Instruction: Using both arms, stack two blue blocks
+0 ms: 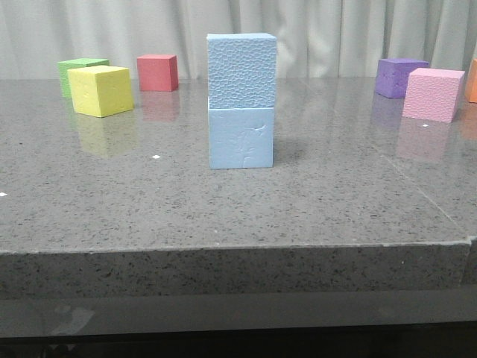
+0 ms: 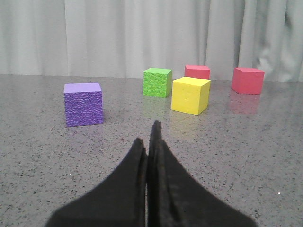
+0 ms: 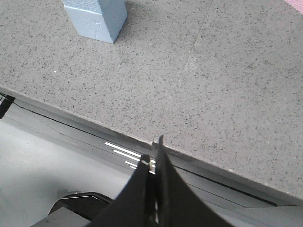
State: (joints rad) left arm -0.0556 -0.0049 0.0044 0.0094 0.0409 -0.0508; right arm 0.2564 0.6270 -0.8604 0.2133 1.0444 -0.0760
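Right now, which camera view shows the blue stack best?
The front view: both blocks of the blue stack show whole, one squarely on the other. The right wrist view catches only most of the lower block and the bottom of the upper one; the left wrist view shows none.

Matte blk tapered jaws, both arms.

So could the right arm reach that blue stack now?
Probably yes: the right fingers hang shut off the table's front edge, with only bare tabletop between them and the blue blocks.

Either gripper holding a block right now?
No. Left gripper and right gripper are shut on nothing; the two pale blue foam cubes stand stacked, untouched.
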